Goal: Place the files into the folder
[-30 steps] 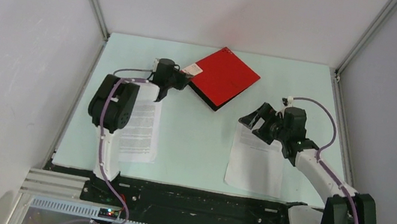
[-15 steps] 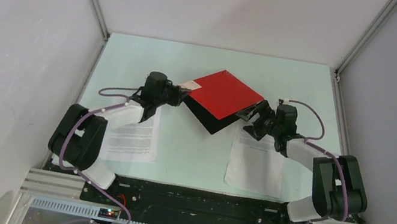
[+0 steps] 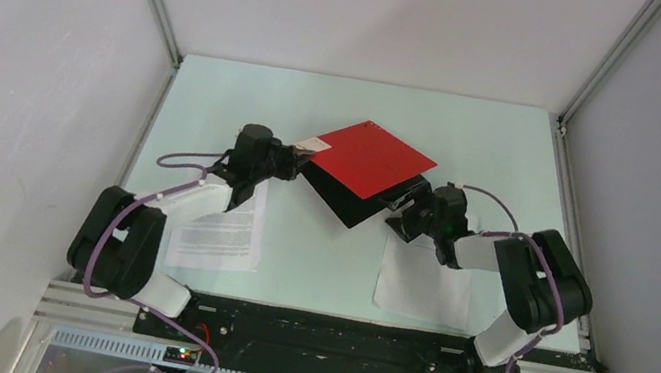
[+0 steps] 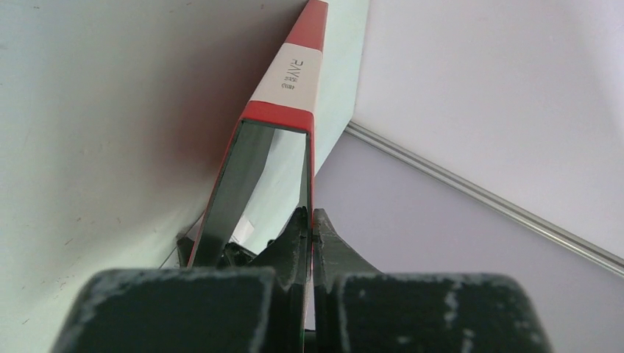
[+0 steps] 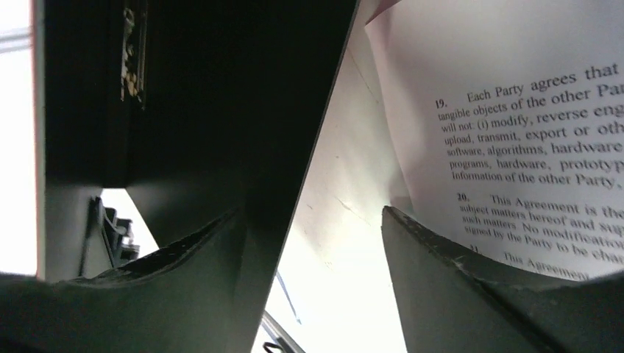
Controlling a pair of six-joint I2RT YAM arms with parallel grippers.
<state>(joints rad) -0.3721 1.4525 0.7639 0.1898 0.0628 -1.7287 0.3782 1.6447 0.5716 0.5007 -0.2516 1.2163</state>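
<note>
Folder [image 3: 367, 157] was held tilted at the centre of the top view above the table [image 3: 326, 247], its red cover lifted at the left corner. There the left gripper [image 3: 298, 163] was clenched on it beside the white label [image 3: 317, 145]. At the right corner the right gripper [image 3: 400, 210] stood with jaws spread, grasping nothing. One sheet [image 3: 223, 229] lay at lower left and a second sheet [image 3: 422, 283] at lower right, both outside the folder.

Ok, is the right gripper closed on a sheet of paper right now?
No, the right gripper is open, its two fingers spread wide apart, and the printed sheet lies beyond them ungripped.
</note>
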